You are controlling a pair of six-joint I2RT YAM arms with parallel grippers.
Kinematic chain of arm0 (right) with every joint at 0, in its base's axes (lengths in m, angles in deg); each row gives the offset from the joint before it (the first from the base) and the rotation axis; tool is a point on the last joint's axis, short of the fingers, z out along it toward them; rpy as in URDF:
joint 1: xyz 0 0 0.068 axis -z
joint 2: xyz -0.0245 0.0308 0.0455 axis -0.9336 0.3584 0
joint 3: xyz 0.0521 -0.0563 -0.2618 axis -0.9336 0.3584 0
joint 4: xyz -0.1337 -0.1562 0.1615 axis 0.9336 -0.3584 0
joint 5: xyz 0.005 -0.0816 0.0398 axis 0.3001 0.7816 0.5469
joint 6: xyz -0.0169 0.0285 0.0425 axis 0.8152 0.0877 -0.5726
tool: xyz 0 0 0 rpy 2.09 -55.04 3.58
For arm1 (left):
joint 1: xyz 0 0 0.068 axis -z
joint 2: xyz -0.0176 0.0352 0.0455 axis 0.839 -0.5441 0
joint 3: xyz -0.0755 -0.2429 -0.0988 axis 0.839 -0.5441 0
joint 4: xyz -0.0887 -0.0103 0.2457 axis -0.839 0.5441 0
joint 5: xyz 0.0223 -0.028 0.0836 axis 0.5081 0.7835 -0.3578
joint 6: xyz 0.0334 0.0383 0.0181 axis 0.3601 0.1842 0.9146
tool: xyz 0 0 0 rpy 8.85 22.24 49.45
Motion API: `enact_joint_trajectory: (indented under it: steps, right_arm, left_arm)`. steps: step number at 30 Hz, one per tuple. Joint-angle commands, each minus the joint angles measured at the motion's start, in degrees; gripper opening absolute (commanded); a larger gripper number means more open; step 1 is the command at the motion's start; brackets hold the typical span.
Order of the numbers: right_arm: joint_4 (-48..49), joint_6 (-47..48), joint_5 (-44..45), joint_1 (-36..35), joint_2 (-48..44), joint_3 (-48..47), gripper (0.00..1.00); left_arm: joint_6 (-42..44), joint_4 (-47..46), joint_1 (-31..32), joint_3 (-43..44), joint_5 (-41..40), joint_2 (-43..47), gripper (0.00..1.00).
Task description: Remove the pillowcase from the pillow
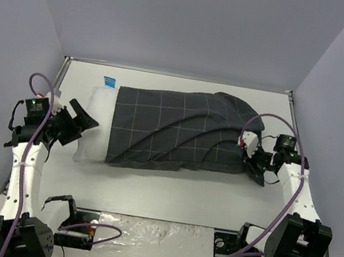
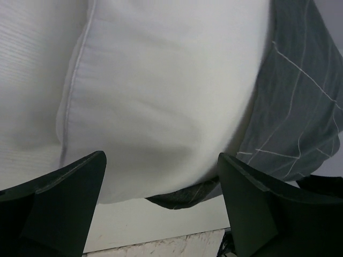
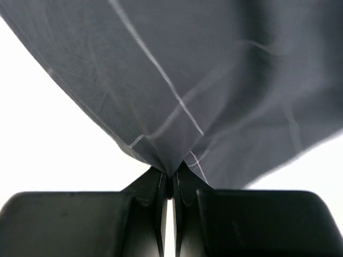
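The dark checked pillowcase (image 1: 178, 129) lies across the middle of the table and covers most of the white pillow (image 1: 96, 126), whose left end sticks out with a blue tag (image 1: 108, 81) at its far corner. My left gripper (image 1: 82, 121) is open at the pillow's bare left end; the left wrist view shows the pillow (image 2: 161, 91) between and beyond the spread fingers (image 2: 69, 193), with the pillowcase edge (image 2: 300, 107) to the right. My right gripper (image 1: 252, 156) is shut on a pinch of pillowcase fabric (image 3: 177, 96) at the right end (image 3: 170, 179).
Grey walls enclose the white table (image 1: 167, 194) on three sides. The arm bases (image 1: 291, 244) and cables stand along the near edge. Bare table lies in front of the pillow.
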Motion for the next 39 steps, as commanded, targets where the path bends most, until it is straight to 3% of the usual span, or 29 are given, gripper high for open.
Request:
enact_joint_trajectory:
  steps: [1, 4, 9, 13, 19, 26, 30, 33, 35, 39]
  right_arm:
    - [-1.5, -7.2, -6.6, 4.0, -0.7, -8.9, 0.0]
    - [-1.4, -12.4, -11.7, 10.8, 2.6, -20.5, 0.0]
    - [-0.4, -17.8, -9.1, 15.4, 12.6, -29.9, 0.0]
    - [-0.1, -18.4, -6.7, 16.8, 18.8, -29.9, 0.0]
    - [0.6, -19.1, -6.6, 16.9, 19.9, -27.8, 0.0]
    - [0.9, -20.0, -6.6, 16.8, 19.7, -27.4, 0.0]
    - [1.0, -20.1, -6.4, 16.8, 19.4, -26.8, 0.0]
    - [1.3, -20.7, -6.6, 16.6, 19.6, -26.3, 0.0]
    - [1.8, -21.8, -6.6, 16.3, 19.6, -26.0, 0.0]
    - [2.0, -22.1, -6.0, 14.9, 18.7, -25.6, 0.0]
  left_arm:
    - [5.6, -3.0, 1.9, 5.6, 4.2, -0.9, 0.84]
    - [9.1, -4.0, 5.3, 8.3, 5.3, -2.2, 0.84]
    - [13.6, -3.0, 9.9, 10.1, 4.7, -3.3, 0.85]
    - [16.5, -0.8, 14.1, 8.9, 2.8, -2.0, 0.86]
    - [15.8, -0.2, 19.4, 3.7, 1.0, 2.5, 0.87]
    - [-4.2, -7.3, 20.2, -7.6, -2.6, 7.4, 0.88]
    - [-10.6, -11.3, 20.2, -12.8, -5.3, 11.3, 0.88]
    - [-19.8, -24.5, 20.3, -19.1, -2.7, 9.9, 0.91]
    - [-27.9, -40.2, 21.4, -25.3, -0.4, 7.7, 0.96]
    - [-30.6, -50.3, 24.7, -26.8, -2.6, 2.4, 0.95]
